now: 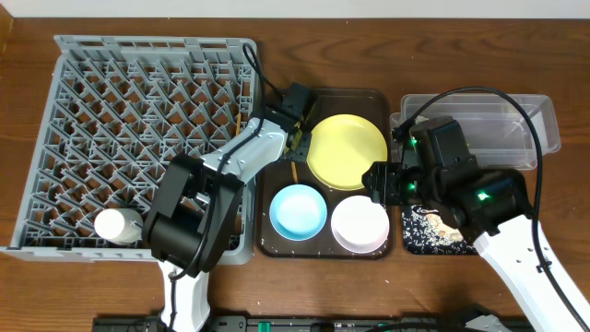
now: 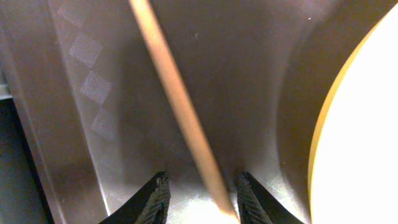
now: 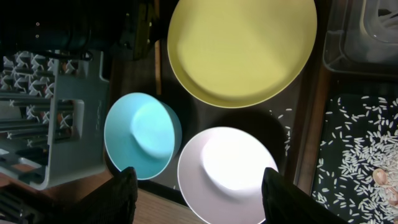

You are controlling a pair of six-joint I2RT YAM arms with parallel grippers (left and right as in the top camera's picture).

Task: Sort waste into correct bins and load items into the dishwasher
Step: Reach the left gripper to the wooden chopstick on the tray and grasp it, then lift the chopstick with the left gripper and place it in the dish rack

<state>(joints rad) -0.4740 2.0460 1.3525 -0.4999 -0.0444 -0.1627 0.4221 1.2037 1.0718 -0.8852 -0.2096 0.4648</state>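
Observation:
My left gripper (image 1: 297,141) (image 2: 202,202) hangs low over the brown serving tray, left of the yellow plate (image 1: 346,150) (image 2: 367,124). Its jaws stand open around a wooden chopstick (image 2: 177,99) (image 3: 157,62), which runs close to the right finger (image 2: 252,199). My right gripper (image 1: 378,180) (image 3: 205,199) is open and empty above the white bowl (image 1: 359,224) (image 3: 227,171), with the light blue bowl (image 1: 298,210) (image 3: 142,134) beside it. A small white cup (image 1: 118,224) lies in the grey dishwasher rack (image 1: 138,120).
The brown serving tray (image 1: 323,250) holds the plate and both bowls, with a few stray grains (image 3: 283,118). To the right, a black tray (image 1: 426,231) holds rice grains (image 3: 354,143). A clear tub (image 1: 479,124) (image 3: 367,37) stands behind it.

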